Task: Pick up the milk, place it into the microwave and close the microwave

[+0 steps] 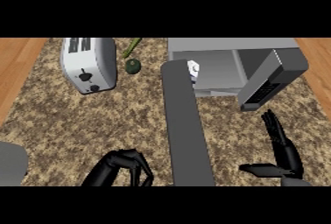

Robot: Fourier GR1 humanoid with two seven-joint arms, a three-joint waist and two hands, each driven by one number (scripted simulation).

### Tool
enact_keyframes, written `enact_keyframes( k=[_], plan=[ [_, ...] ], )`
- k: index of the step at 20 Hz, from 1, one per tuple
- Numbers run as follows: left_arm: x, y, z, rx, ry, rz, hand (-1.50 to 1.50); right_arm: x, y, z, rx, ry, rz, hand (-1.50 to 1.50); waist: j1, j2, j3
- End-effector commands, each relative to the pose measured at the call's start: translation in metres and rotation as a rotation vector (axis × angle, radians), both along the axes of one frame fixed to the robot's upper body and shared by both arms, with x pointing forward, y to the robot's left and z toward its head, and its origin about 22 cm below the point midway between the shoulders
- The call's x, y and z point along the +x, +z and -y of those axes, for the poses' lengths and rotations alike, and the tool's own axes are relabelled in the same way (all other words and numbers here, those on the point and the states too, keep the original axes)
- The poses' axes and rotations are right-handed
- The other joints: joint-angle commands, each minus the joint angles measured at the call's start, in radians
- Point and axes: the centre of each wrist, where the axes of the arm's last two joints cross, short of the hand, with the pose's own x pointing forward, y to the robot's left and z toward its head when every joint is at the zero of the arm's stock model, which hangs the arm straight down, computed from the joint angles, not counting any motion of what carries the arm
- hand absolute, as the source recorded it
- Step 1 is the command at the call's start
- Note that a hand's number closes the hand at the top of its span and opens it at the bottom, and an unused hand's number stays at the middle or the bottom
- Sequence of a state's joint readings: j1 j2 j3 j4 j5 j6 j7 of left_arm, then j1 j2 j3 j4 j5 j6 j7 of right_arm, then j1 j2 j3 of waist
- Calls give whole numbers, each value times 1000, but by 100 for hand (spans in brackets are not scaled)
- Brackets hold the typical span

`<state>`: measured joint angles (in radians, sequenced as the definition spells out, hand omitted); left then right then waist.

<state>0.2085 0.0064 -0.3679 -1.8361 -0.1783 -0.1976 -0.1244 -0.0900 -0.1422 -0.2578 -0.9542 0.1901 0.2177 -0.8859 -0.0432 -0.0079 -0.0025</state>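
Milk (pixel 193 70) sits inside microwave (pixel 220 65) at counter's (pixel 77 122) far edge, door (pixel 268 81) open. Left hand (pixel 126 168) near front edge, fingers curled, holding nothing. Right hand (pixel 281 151) spread, fingers straight, below door.

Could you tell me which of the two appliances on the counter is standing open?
The microwave at the back right; its door is swung out. The toaster has no door.

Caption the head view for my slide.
Milk at the open microwave; right hand open by its door.
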Motion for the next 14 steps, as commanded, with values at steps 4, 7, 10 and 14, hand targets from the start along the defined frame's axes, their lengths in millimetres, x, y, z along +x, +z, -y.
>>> enact_keyframes(
  k=[4, 7, 10, 14],
  plan=[
    [40, -19, 46, 191, -253, -97, 150, -31, 29, 31, -46, -37, 40, -150, -8, 8, 1],
    [56, -45, 56, 260, -286, -100, 150, -49, 43, 57, -61, -46, 20, -150, 0, 10, 1],
    [57, -65, 86, 275, -307, -103, 150, -60, 50, 54, -29, -42, 73, -150, -6, 12, 0],
    [67, -71, 106, 244, -365, -103, 150, -63, 79, 68, -11, 5, 90, -150, -24, 15, -1]
  ],
)
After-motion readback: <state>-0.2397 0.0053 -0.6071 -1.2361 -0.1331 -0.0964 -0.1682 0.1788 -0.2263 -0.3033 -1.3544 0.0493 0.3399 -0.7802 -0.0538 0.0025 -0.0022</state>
